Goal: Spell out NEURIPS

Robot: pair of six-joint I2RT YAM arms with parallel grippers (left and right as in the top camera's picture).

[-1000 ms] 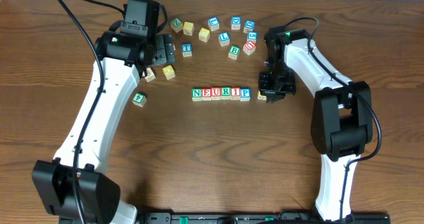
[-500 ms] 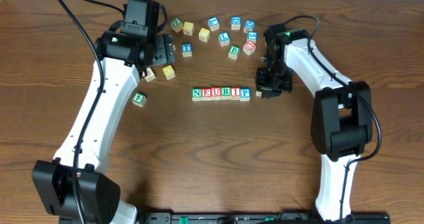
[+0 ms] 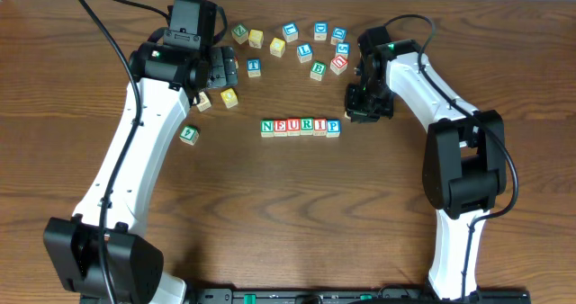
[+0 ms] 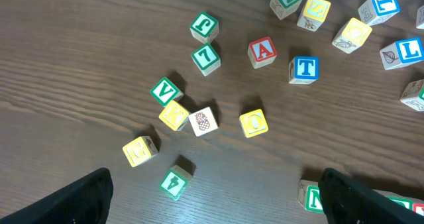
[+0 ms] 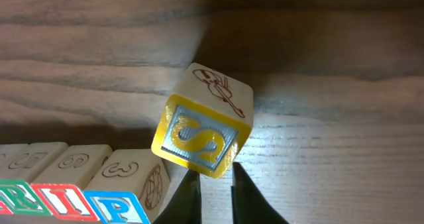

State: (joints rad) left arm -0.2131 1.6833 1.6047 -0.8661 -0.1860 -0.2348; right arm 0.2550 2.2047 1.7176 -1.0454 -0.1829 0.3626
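Six cubes spelling NEURIP (image 3: 301,126) lie in a row at the table's middle. In the right wrist view, the row's end cube P (image 5: 116,207) sits at lower left. The yellow-faced S cube (image 5: 202,134) hangs tilted just right of and behind P, its lower corner pinched in my right gripper (image 5: 215,171). Overhead, my right gripper (image 3: 362,113) hides that cube. My left gripper (image 4: 215,191) stands wide open over bare wood, with the green N cube (image 4: 311,196) by its right finger. Overhead, the left gripper (image 3: 220,70) is back left of the row.
Loose cubes with other letters lie in an arc behind the row (image 3: 306,43). More of them sit near my left gripper: a yellow Q (image 4: 253,122), a green V (image 4: 165,91), a red A (image 4: 262,52) and a blue T (image 4: 304,69). One green cube (image 3: 188,134) lies alone at left.
My right gripper has drawn back from the row's right end toward the far side. The S cube went with it. The left arm has not moved.
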